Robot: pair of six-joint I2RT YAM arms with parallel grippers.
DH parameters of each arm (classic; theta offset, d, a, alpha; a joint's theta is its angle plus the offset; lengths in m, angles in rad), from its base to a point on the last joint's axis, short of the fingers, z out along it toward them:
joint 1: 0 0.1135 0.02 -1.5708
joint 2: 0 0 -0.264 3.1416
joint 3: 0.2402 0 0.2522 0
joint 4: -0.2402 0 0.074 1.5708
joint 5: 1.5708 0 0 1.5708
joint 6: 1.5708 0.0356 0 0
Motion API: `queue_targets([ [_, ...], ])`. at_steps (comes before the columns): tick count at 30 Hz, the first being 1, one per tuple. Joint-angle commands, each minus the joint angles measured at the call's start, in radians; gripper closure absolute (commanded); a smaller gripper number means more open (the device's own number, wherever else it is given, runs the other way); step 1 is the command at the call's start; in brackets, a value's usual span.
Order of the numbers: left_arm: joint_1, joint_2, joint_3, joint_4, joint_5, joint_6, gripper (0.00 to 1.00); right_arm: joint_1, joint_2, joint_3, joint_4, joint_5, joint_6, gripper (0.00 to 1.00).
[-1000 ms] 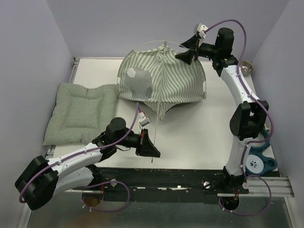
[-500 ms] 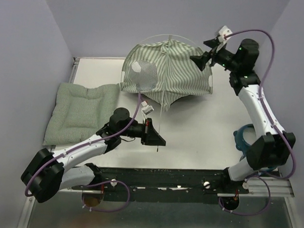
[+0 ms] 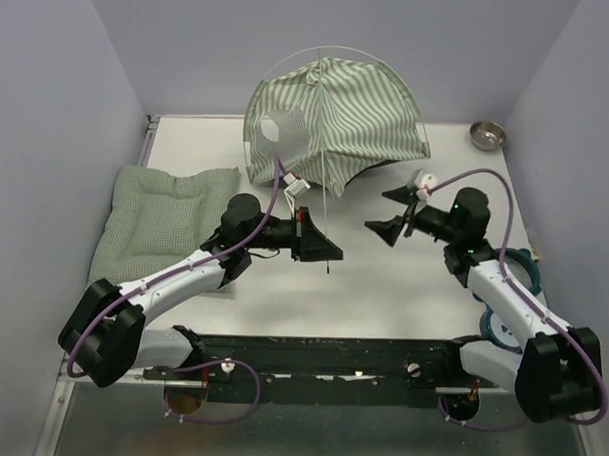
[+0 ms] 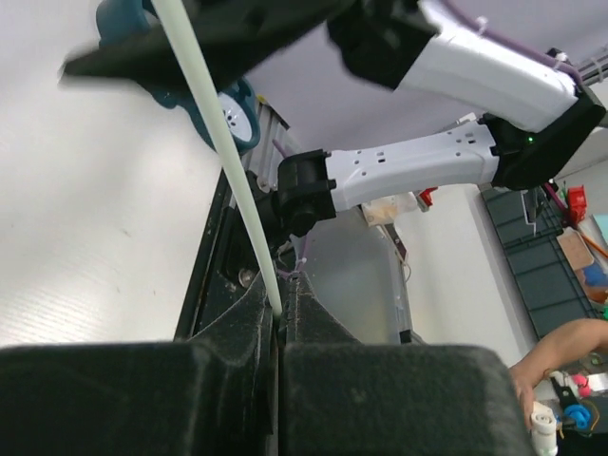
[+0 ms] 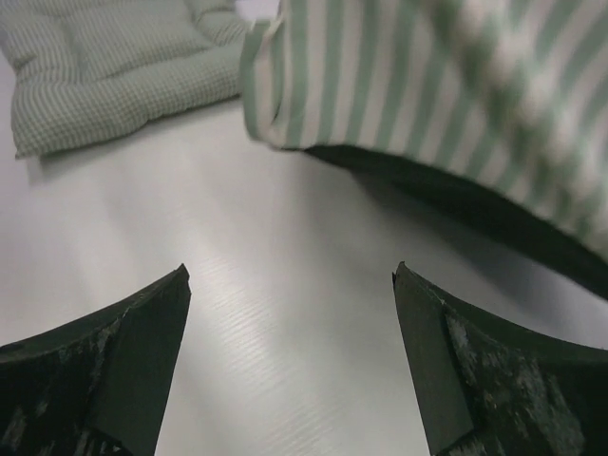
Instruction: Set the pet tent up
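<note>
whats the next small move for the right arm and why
Probably reach the right gripper toward the near edge of the pet tent and grip it. Its jaws are open and empty above the table, apart from the tent, while the left gripper is shut on the thin pole.

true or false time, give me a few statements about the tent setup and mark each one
1. The left fingers are shut on a thin pole. True.
2. The right fingers hold the tent. False: they are open and empty, short of the tent.
3. The cushion lies inside the tent. False: it lies flat outside, to the tent's left.
4. A small metal bowl sits near the far right corner. True.
</note>
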Motion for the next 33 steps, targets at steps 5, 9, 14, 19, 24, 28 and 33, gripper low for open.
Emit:
queue_targets([
  [5,0.01,0.032,0.093,0.075,-0.004,0.007,1.0,0.197,0.201,-0.12,0.686,0.206,-0.183,0.06],
  [9,0.01,0.035,0.113,0.049,-0.014,0.006,1.0,0.249,0.272,-0.096,0.768,0.226,-0.23,0.07],
  [14,0.012,0.04,0.131,0.02,-0.015,0.012,1.0,0.304,0.342,-0.059,0.792,0.268,-0.288,0.13],
  [19,0.01,0.035,0.145,0.009,-0.015,0.011,1.0,0.316,0.4,-0.011,0.803,0.339,-0.305,0.21],
  [24,0.012,0.037,0.16,0.016,-0.02,-0.002,1.0,0.324,0.431,0.038,0.737,0.4,-0.325,0.4],
  [28,0.01,0.043,0.168,0.026,-0.027,-0.006,1.0,0.341,0.433,0.056,0.673,0.447,-0.345,0.62],
  [33,0.01,0.054,0.171,0.062,-0.034,-0.034,1.0,0.341,0.416,0.037,0.624,0.433,-0.336,0.56],
])
